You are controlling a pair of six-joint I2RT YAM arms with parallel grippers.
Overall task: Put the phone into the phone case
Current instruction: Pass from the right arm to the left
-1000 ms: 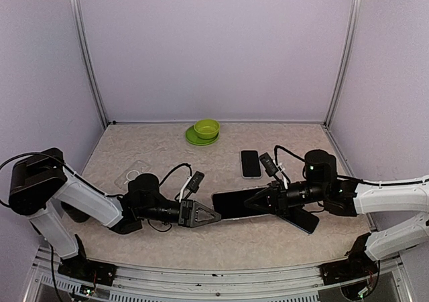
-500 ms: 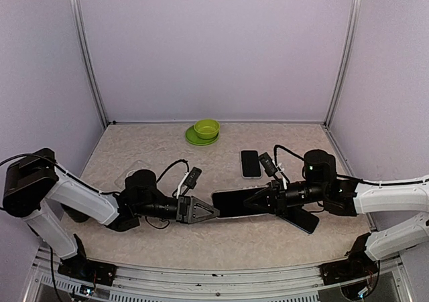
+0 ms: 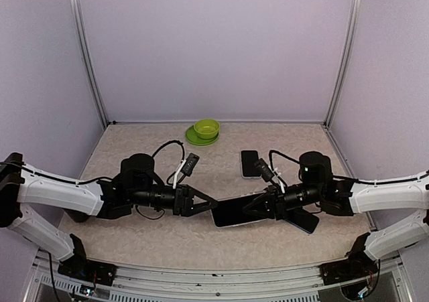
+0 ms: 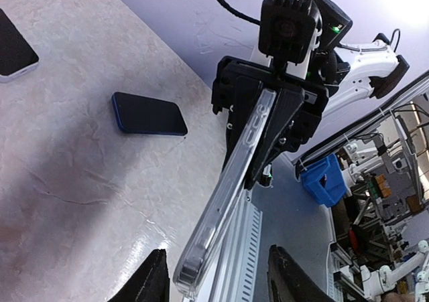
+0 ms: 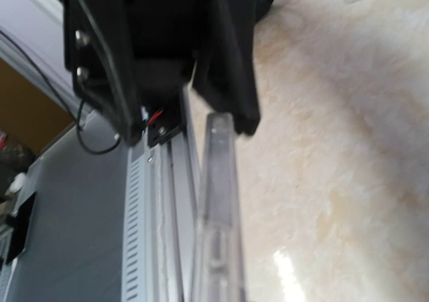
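Right gripper (image 3: 260, 207) is clamped on one end of the clear phone case (image 4: 234, 175), holding it off the bench (image 3: 134, 148) so my left gripper (image 3: 208, 205), jaws spread around it, can take the free end; its dark face suggests the phone (image 3: 236, 211) sits inside.

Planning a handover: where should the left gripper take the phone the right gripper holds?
Take the phone by its free end, toward the left gripper. Come from the left along its length, closing on the broad faces: it sits edge-on between the open fingers, and the right gripper occupies the other end.
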